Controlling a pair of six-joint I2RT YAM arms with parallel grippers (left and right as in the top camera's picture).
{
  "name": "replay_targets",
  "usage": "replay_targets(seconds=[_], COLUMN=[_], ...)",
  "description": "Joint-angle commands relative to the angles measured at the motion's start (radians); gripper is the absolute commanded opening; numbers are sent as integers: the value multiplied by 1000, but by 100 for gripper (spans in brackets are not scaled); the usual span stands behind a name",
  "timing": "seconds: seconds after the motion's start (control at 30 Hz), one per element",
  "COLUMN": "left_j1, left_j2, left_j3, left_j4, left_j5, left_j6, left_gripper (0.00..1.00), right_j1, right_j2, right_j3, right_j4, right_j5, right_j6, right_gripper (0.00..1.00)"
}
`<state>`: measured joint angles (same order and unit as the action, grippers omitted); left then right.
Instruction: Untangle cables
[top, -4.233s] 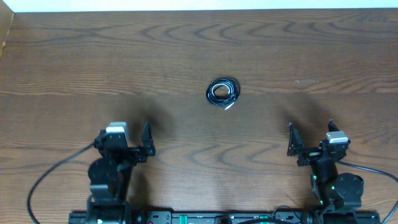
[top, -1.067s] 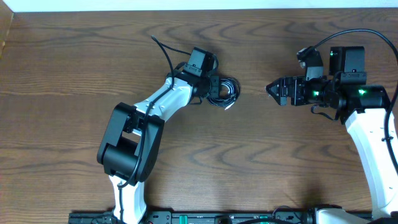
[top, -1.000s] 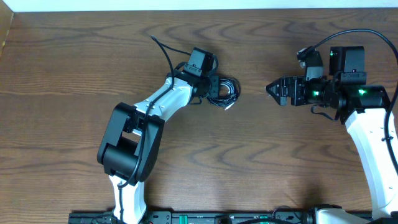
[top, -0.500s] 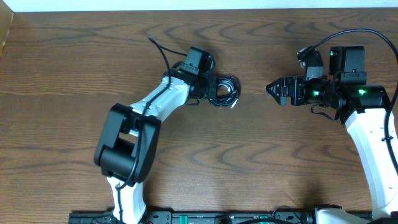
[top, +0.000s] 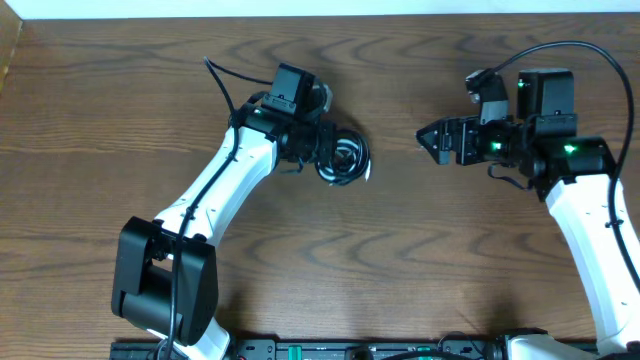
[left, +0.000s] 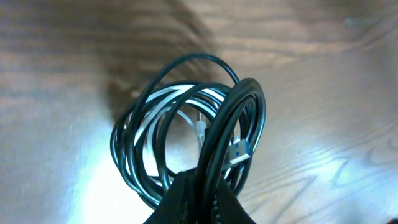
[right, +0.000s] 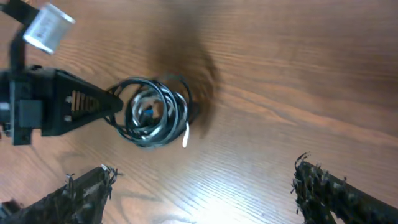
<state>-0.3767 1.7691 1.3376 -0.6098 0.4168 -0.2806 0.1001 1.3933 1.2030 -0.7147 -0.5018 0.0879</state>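
My left claw (top: 322, 157) is clamped on the coil of black and white cables (top: 346, 160) near the middle of the tabletop (top: 400, 260). My right claw (top: 430, 140) hangs spread wide, well apart from it.

A robotics lab bench is indicated. A bare wood-grain worktop (top: 450, 280) is flanked by a left arm (top: 215, 190) and a right arm (top: 585, 220), both mounted on a black rail (top: 340, 350) along the near edge. A plain white strip (top: 320, 7) is seen at the far edge.
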Motion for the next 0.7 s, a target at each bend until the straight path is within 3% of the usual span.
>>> replay_targets(seconds=[0.0,0.23,0.53,0.67], left_j1=[2,2,2,9], left_j2=[-8,-8,-8,-10], left_j3=[15,15,15,15], left_j4=[-26,-39,-40,-40], left_j5=[18,22,112,172], left_j6=[21,20,5,5], left_gripper=[7,7,7,7], right_j1=[33,76,154,177], right_j2=[0,2,92,152], right_j3=[18,18,16,16], right_j4=[8,23,51,72], right_j5=[-14,-13,-6,-6], right_j6=[17,42,130,159], right_gripper=[91,84,50,43])
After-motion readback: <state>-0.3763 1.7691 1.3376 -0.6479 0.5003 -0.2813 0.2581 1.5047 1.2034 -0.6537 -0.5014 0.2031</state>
